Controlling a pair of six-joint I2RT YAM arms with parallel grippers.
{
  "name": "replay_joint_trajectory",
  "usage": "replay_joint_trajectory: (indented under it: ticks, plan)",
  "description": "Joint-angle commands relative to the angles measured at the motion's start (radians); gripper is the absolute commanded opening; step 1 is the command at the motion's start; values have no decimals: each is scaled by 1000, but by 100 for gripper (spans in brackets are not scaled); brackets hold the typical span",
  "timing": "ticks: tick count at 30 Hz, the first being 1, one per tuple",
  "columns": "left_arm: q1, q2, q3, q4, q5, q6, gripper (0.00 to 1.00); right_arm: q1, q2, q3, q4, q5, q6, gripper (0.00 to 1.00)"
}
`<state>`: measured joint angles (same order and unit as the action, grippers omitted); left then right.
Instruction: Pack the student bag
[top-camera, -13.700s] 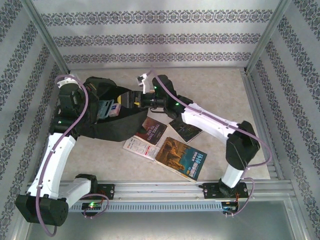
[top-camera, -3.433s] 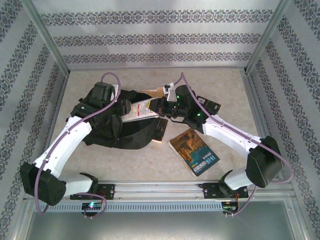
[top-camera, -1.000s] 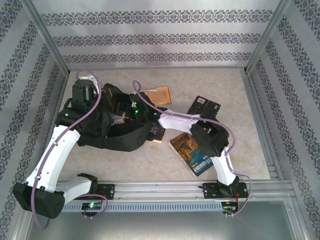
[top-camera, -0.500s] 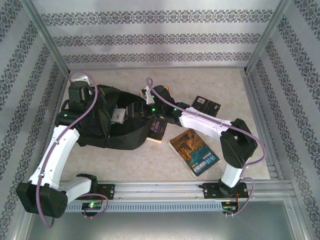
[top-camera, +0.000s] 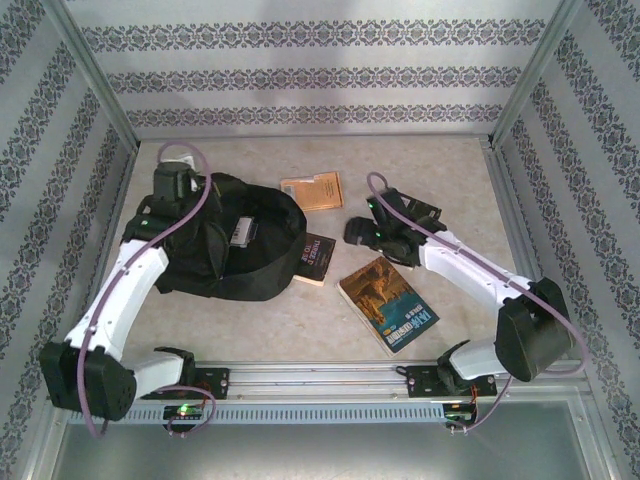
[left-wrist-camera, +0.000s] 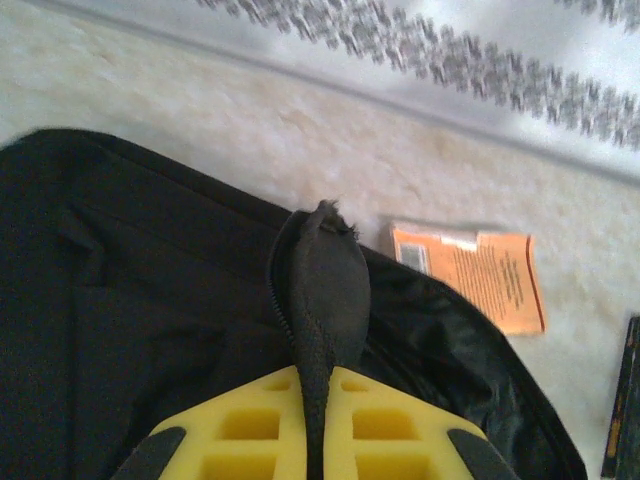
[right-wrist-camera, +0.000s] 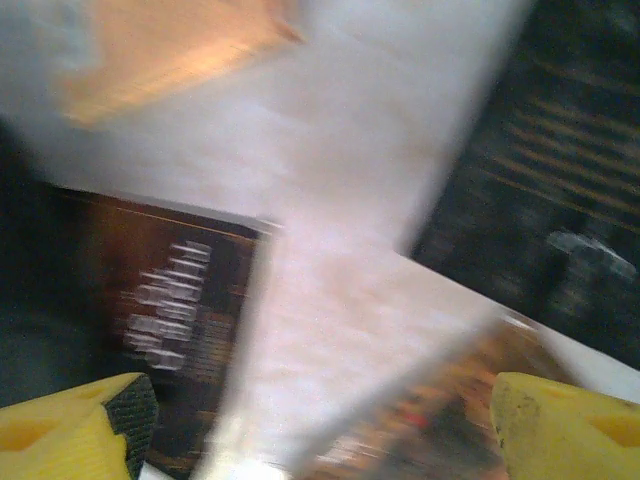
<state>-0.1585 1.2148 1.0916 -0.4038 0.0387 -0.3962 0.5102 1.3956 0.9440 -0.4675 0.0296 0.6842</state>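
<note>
- The student bag (top-camera: 215, 262) is seen lying on the left half of the tabletop (top-camera: 300, 340), with its opening turned upward.
- A pale flat item (top-camera: 238, 232) is visible inside the opening.
- The left claw (left-wrist-camera: 312, 390) is pressed together on a black fabric flap at the student bag's rim. The flap is pinched between its two yellow tips.
- In the top view, that grip is placed at the bag's far-left side, under the left wrist.
- The right claw (right-wrist-camera: 315, 400) is spread wide and nothing is held between its tips.
- The right claw is hung over the tabletop to the right of the bag, apart from it.
- The right wrist view is blurred, so fine detail cannot be read there.
- An orange book (top-camera: 312, 190) is laid flat just beyond the bag's far-right edge. Whether it touches the bag cannot be told.
- A dark brown book (top-camera: 317, 258) is set against the bag's right edge, touching it.
- A blue-and-brown book (top-camera: 388, 305) is laid flat nearer the arm bases, apart from the bag and beside the right forearm.
- A black book (top-camera: 425, 212) is laid on the right side of the tabletop, partly covered by the right arm.
</note>
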Motion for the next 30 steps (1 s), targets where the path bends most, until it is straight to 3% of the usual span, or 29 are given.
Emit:
replay_joint_trajectory:
  ticks: [1, 4, 7, 9, 13, 15, 19, 25, 30]
  plan:
    - [-51, 58, 32, -28, 50, 51, 15, 1, -43, -103, -76, -38, -26, 82]
    - [-88, 86, 48, -49, 79, 58, 43, 5, -44, -162, -97, -71, -11, 76]
    - [-130, 89, 76, -81, 83, 74, 59, 4, -15, -202, -67, -132, 6, 67]
    - [-161, 88, 101, -108, 107, 82, 64, 6, 17, -223, -23, -185, 25, 60]
    - [-239, 134, 200, -253, 198, 84, 64, 31, 115, -204, 61, -255, 76, 55]
    - [-285, 153, 227, -304, 174, 78, 62, 38, 162, -189, 103, -281, 105, 54]
    - [-347, 55, 139, -214, 91, 11, 62, 37, 244, -153, 179, -308, 171, 52]
    - [-420, 105, 45, -122, 314, -117, 61, 34, 281, -88, 252, -378, 209, 52]
    - [-521, 218, -40, -38, 405, -123, 56, 13, 108, -119, 199, -334, 105, 55]
